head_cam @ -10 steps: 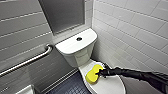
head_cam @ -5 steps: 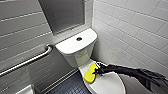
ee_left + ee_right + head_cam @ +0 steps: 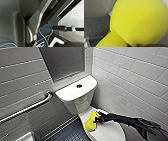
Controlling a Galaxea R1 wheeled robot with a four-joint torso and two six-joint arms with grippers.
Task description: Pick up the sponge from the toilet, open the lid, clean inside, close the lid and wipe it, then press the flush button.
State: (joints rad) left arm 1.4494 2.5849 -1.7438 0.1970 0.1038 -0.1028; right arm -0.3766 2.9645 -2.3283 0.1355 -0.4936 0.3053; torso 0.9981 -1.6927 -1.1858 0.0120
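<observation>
One sponge [image 3: 91,122]: long axis front-to-back, at left edge of the closed lid [image 3: 110,131].
One right end effector [image 3: 98,119]: clamping the sponge.

Even, diffuse light spreads over the head view, brightest on the white glossy tiled wall [image 3: 130,77] behind the black right claw [image 3: 98,119]. Soft glare lies on the tank top of the white glossy ceramic toilet [image 3: 72,92] beyond the claw. Shadow deepens the dark textured floor [image 3: 66,133] on the claw's side away from that wall. Tile lines bow under the wide lens. The bright yellow foam sponge [image 3: 139,21] gripped in the claw glows evenly, shaded along its fold. The left wrist view is dim apart from pale tiles [image 3: 77,18]
</observation>
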